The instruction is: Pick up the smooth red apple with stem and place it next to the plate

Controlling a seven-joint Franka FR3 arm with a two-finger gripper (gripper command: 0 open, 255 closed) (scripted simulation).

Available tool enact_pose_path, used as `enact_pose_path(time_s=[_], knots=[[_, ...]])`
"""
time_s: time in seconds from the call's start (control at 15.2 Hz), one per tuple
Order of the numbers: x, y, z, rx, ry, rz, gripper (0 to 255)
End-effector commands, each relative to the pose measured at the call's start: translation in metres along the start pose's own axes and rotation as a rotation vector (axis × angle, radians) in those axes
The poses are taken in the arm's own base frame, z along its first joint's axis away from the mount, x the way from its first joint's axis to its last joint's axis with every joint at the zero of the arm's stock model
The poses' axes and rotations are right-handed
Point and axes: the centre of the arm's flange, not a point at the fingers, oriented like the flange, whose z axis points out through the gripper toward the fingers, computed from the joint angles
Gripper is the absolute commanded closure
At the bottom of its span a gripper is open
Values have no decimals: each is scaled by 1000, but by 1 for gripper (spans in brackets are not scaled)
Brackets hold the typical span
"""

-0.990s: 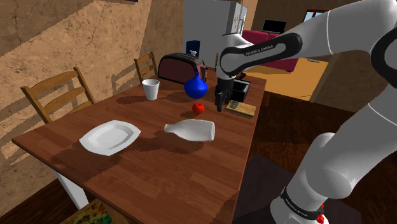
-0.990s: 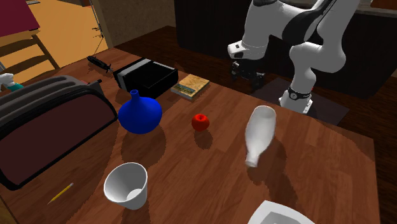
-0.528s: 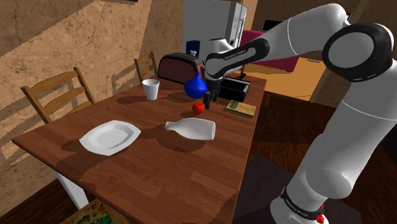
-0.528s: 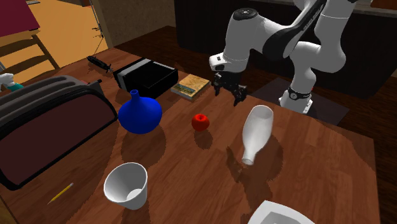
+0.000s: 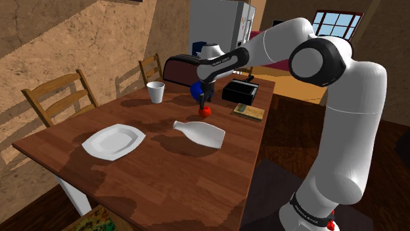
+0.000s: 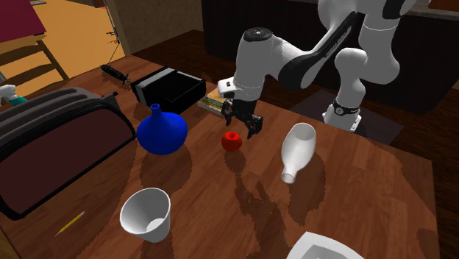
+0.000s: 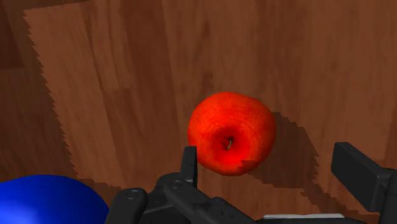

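Observation:
A smooth red apple with a short stem in its dimple sits on the wooden table. My black gripper hangs just above it, pointing down. The fingers are open and stand apart, touching nothing. From the wrist the apple lies between them, closer to one finger. The white plate rests nearer the table's front, toward the shoulder view's left.
A white bottle lies on its side between apple and plate. A blue vase stands close beside the apple. A dark toaster, white cup, black box and book crowd the far end.
The arm swung from above the book toward the shoulder view's left and came down over the apple. The fingers stayed open. The apple has not moved.

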Motion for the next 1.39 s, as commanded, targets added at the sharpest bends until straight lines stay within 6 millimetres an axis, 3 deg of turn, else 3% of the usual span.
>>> enact_pose_path(time_s=[0.0,0.07,0.59,1.06,1.12,1.32], knots=[[22,9,9,-7,15,-10,0],[30,12,12,-10,21,-13,0],[30,13,52,-10,21,-13,0],[31,13,52,-10,21,-13,0],[31,13,52,-10,21,-13,255],[31,13,52,-10,21,-13,255]])
